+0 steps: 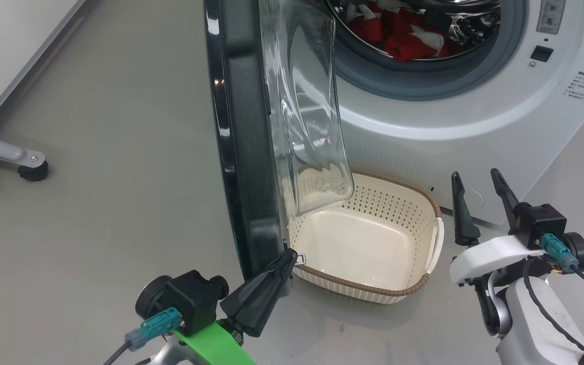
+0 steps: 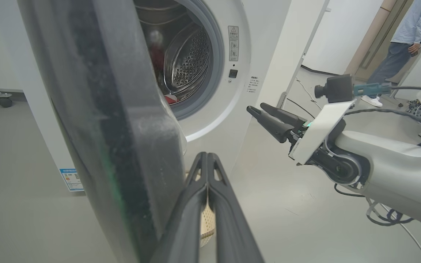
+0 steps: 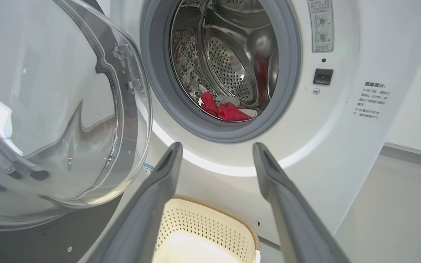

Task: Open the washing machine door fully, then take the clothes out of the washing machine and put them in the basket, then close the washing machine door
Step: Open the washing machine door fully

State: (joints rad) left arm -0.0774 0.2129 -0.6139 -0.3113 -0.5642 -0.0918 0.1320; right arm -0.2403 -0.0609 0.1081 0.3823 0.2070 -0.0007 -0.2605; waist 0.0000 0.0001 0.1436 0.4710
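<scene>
While the closed left gripper (image 1: 284, 261) nudges the glossy black-ringed glass door (image 1: 251, 142), its tips could slip off the rim; the right gripper (image 1: 477, 185) waits, jaws apart.

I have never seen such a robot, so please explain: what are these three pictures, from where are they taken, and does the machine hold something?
One camera sits on the robot's head, and one on each wrist, looking along that arm's fingers. The left gripper is shut, its tips at the lower edge of the washing machine door, which stands open. The right gripper is open and holds nothing. The red clothes lie inside the washing machine. On the floor before it stands the basket, with nothing in it.
</scene>
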